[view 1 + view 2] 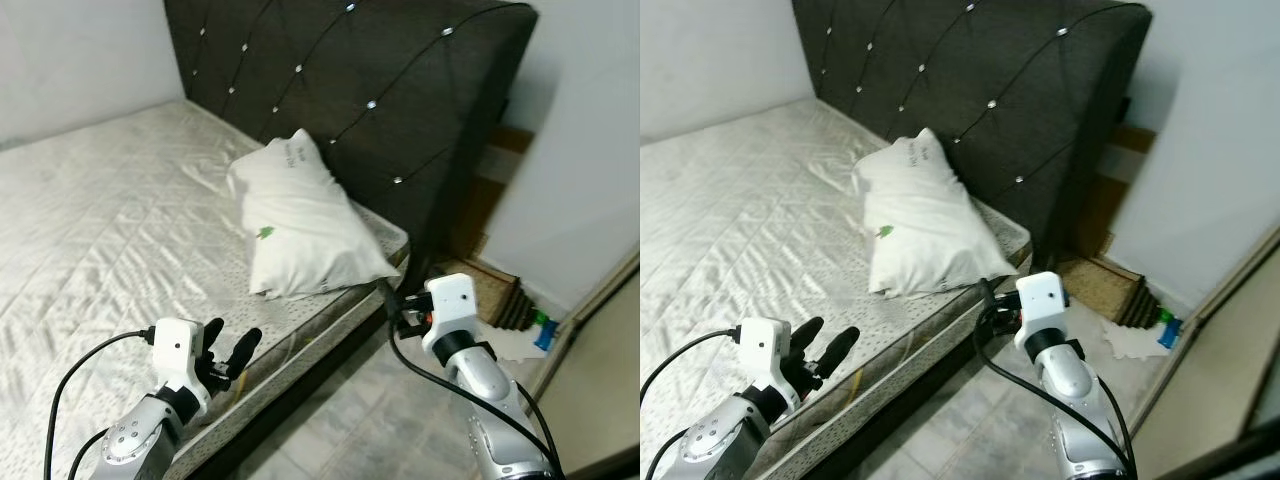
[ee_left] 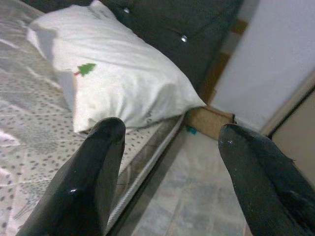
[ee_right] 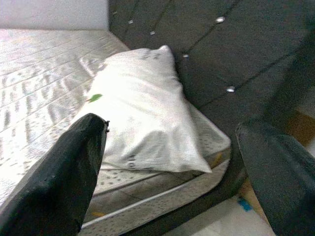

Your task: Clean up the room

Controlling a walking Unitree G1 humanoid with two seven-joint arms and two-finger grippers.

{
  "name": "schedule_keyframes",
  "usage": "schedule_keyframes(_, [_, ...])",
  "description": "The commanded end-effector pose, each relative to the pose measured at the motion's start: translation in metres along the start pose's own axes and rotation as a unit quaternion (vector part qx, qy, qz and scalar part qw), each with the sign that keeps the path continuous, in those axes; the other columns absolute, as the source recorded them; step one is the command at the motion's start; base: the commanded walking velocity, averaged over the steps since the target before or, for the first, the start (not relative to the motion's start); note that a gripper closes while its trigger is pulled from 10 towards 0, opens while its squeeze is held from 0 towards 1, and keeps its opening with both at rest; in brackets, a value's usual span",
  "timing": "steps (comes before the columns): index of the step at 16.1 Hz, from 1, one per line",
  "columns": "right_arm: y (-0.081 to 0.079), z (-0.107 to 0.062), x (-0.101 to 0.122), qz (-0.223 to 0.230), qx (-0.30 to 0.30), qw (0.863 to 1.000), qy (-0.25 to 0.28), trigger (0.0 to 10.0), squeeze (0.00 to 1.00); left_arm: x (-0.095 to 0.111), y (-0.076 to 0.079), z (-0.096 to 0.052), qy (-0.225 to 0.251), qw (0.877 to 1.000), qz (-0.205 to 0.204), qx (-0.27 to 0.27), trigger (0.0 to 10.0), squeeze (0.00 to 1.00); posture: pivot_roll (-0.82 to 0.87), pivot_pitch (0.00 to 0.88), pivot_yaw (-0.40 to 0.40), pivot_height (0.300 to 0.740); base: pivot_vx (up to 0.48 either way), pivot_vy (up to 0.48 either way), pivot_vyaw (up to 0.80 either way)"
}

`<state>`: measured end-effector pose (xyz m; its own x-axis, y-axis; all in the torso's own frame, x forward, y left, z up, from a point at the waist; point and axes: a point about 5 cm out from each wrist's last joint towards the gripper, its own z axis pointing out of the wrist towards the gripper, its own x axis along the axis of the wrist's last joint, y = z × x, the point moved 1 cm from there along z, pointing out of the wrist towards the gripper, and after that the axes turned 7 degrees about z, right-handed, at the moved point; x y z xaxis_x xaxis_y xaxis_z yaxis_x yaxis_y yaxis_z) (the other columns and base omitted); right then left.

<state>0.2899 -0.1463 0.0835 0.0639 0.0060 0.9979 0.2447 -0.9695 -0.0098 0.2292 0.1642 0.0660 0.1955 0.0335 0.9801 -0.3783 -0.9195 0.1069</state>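
A white pillow (image 1: 300, 222) with a small green tree mark lies at the head corner of the bare mattress (image 1: 110, 230), leaning on the dark tufted headboard (image 1: 380, 90). My left gripper (image 1: 229, 351) hovers open above the mattress's near edge, well short of the pillow (image 2: 118, 78). My right gripper (image 1: 400, 303) is raised at the bed's corner, just to the right of the pillow (image 3: 142, 118), its fingers (image 3: 64, 182) spread open with nothing between them.
Grey tiled floor (image 1: 360, 420) runs along the bed's side. Between headboard and wall sit a cardboard box (image 1: 490, 280), a dark ridged object (image 1: 515, 305), white crumpled paper (image 1: 512, 345) and a blue-green bottle (image 1: 542, 330). A pale door or cabinet panel (image 1: 600, 380) stands at right.
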Motion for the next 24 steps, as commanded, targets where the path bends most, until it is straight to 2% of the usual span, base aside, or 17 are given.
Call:
schedule_keyframes(1, [-0.001,0.002,0.006,-0.003,0.006,1.000,0.008,10.0,0.00,0.000,0.000,-0.002,-0.001,1.000,0.000,0.003,10.0,0.00,0.05,0.000,-0.077,0.740,0.240,0.000,0.78])
schedule_keyframes(4, [-0.001,0.003,0.005,-0.002,0.007,1.000,0.008,10.0,0.00,-0.001,0.002,-0.002,-0.001,1.000,-0.002,-0.001,10.0,0.00,0.05,0.000,-0.082,0.740,0.266,0.000,0.67])
schedule_keyframes(13, [0.000,0.003,0.007,0.008,0.003,1.000,0.011,10.0,0.00,-0.002,0.002,-0.002,-0.006,1.000,-0.003,0.000,10.0,0.00,0.05,0.000,-0.081,0.740,0.246,0.000,0.00])
schedule_keyframes(16, [0.000,0.000,0.006,0.003,0.004,1.000,0.010,10.0,0.00,-0.006,-0.005,-0.002,-0.018,0.999,-0.016,0.028,10.0,0.00,0.05,0.000,-0.081,0.740,0.000,0.000,0.00])
schedule_keyframes(24, [-0.001,0.001,0.006,0.003,0.010,1.000,0.009,10.0,0.00,-0.003,-0.008,0.000,-0.016,0.999,-0.004,0.039,10.0,0.00,0.04,0.000,-0.083,0.740,0.000,0.000,0.80])
